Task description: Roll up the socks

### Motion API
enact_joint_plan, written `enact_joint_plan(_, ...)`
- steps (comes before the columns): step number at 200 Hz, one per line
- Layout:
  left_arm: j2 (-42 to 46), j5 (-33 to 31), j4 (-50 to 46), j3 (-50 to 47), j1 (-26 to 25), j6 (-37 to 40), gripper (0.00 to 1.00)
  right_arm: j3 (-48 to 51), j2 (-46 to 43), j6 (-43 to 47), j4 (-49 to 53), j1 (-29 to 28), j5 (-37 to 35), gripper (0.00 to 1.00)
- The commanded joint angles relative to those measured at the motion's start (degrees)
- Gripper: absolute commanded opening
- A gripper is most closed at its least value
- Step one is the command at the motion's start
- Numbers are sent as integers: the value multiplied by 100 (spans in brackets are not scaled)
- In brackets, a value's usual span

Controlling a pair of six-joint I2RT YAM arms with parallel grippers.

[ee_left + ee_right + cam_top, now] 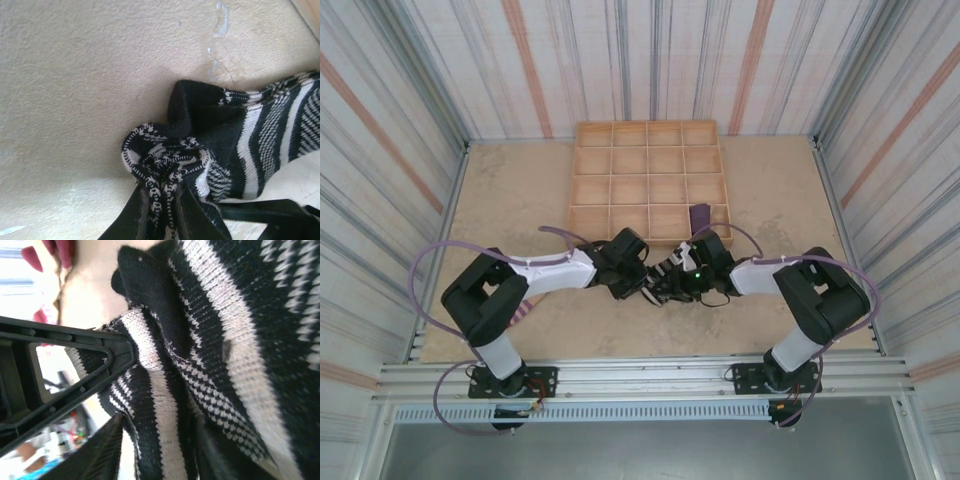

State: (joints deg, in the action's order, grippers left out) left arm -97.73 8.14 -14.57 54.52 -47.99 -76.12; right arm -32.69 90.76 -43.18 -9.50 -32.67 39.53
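Lying on the table (pixel 520 190) at mid-width, just near of the tray (pixel 650 124): the striped sock (pixel 666 270), crumpled between the two grippers. Reaching in from the left with fingers pressed together: the left gripper (pixel 642 284), pinching a bunched end of that sock. In the left wrist view, a puckered knot of black-and-white knit clamped in the left gripper (pixel 160 205), the rest of the striped sock (pixel 260 135) trailing off right over bare tabletop, a black fold standing up just beyond the knot. Meeting it from the right, almost nose to nose: the right gripper (pixel 680 284), fingers spread. In the right wrist view, tip of one finger (pixel 120 347) touching the knit, fabric of the striped sock (pixel 225 340) running on between the two fingers; impossible to tell whether touched by the other finger. Blurred at that view's top left corner, apart from the striped one: the beige sock (pixel 62 250), maroon at its ends. In the tray's near row, toward its right end: the purple sock (pixel 700 216), just far of the right gripper.
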Motion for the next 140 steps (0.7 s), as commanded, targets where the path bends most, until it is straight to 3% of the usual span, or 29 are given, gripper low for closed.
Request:
enact_joint_plan(1, -208, 172, -1039, 255, 70, 495, 0, -129, -632, 747, 1196, -97, -1060, 51)
enact_joint_plan(38, -461, 436, -1392, 647, 79, 683, 0, -103, -1609, 1515, 1781, -724, -2642, 63)
enact_joint_plan(56, -463, 468, -1437, 680, 87, 708, 0, -4, -2041, 1868, 1898, -1514, -4017, 67)
enact_joint_plan(92, -553, 704, -1476, 762, 132, 900, 0, 326, -2353, 2376, 1493, -2778, -5894, 67)
enact_joint_plan(140, -552, 741, -1513, 779, 183, 932, 0, 564, -1835, 3177, 378, -3867, -7025, 63)
